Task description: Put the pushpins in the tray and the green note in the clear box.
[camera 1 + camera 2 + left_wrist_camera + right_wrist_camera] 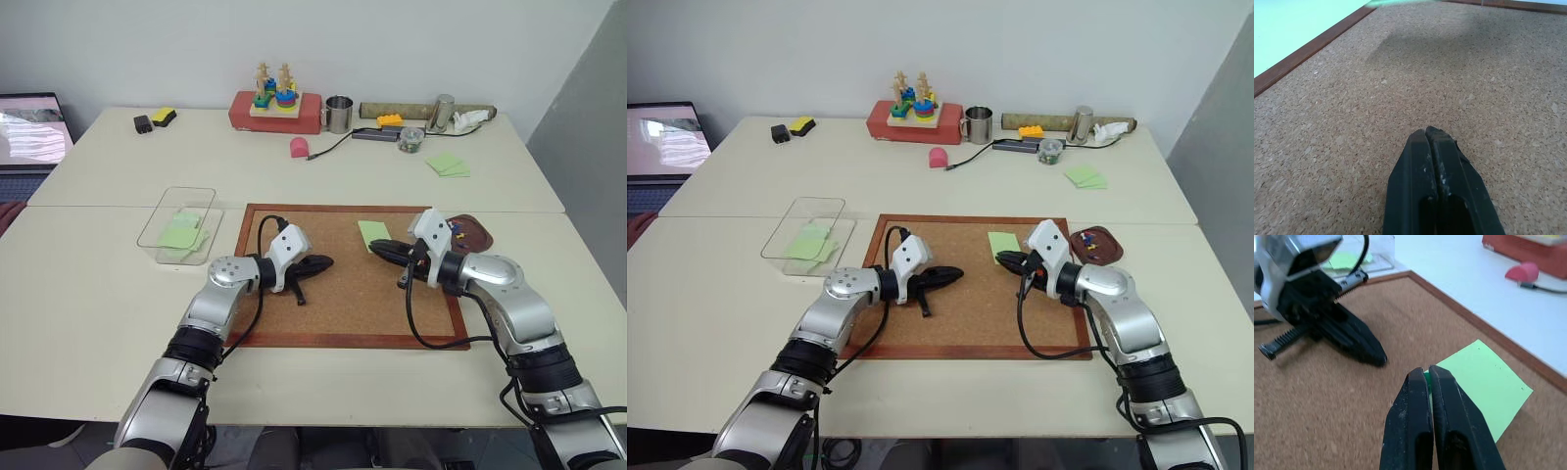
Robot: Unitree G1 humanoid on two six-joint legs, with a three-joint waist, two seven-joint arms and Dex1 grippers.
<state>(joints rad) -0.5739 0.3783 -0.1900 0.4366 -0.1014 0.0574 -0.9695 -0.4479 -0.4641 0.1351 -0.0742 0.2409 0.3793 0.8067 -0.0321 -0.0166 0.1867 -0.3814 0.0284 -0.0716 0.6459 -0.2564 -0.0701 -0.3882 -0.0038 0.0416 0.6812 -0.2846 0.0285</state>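
Cork board [333, 294] — wood-framed, lying flat on the table [88, 294] in front of the robot.

Green note [1488, 382] — lifted off the board, held by a corner in the right gripper. Small holes show along its far side; I cannot make out a pin left in it.

Right gripper [1428, 373] — jaws closed at the note's near corner, a speck of green pinched between the tips; it is the corner of the note.

Left gripper [1431, 133] — jaws fully closed, holding nothing, poised low over bare cork near the board's middle.

Tray [1102, 243] — small, dark brown, at the board's far right corner, just beyond the right arm; a few coloured specks lie in it.

Clear box [168, 211] — on the table left of the board, green sheets already inside.

Step in hand — lifting the green note, by my reading. The next move calls for carrying the note to the left gripper and handing it over; the note goes to the box afterwards.
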